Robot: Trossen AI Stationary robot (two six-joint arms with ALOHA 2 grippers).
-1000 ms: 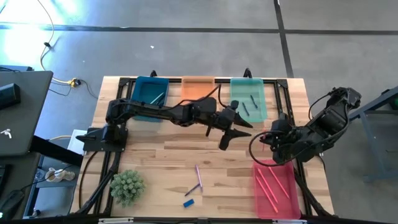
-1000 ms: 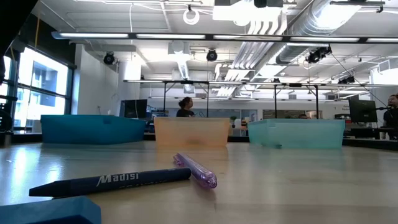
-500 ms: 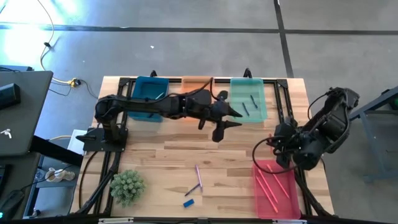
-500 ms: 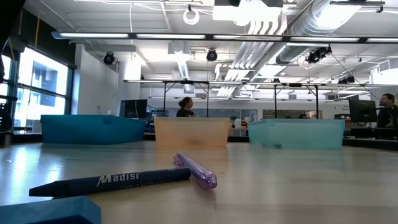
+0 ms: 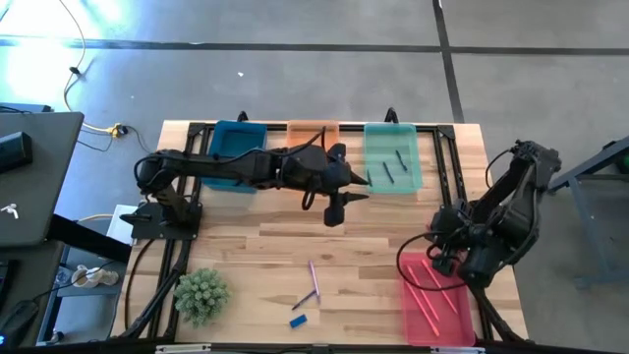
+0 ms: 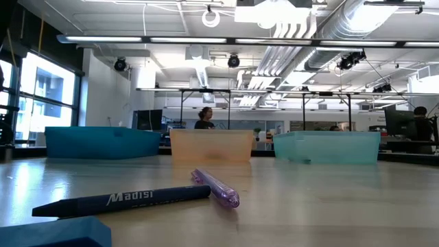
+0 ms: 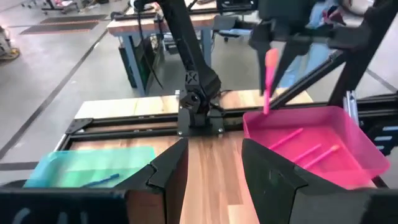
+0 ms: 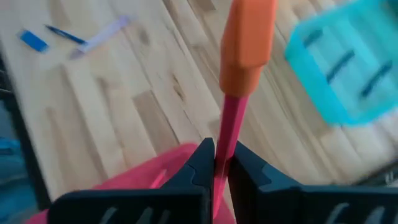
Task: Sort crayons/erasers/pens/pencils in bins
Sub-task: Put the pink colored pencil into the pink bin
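High view: the right gripper [image 5: 439, 258] is seen at the near right of the tabletop [image 5: 256, 246], over the far edge of the pink-red bin [image 5: 437, 317]. Its jaws are closed on a pink pencil [image 8: 231, 124] with an orange end, held upright. More pink pencils are seen lying in that bin. The left gripper [image 5: 337, 204] is held out over the middle of the tabletop, just in front of the orange bin [image 5: 313, 131], and its jaws are open with nothing in them. The blue bin [image 5: 236, 143] and the teal-green bin [image 5: 392, 152] are lined up beside the orange one. A blue eraser [image 5: 298, 321], a purple pen [image 5: 314, 279] and a dark crayon [image 5: 304, 299] are left lying near the front edge.
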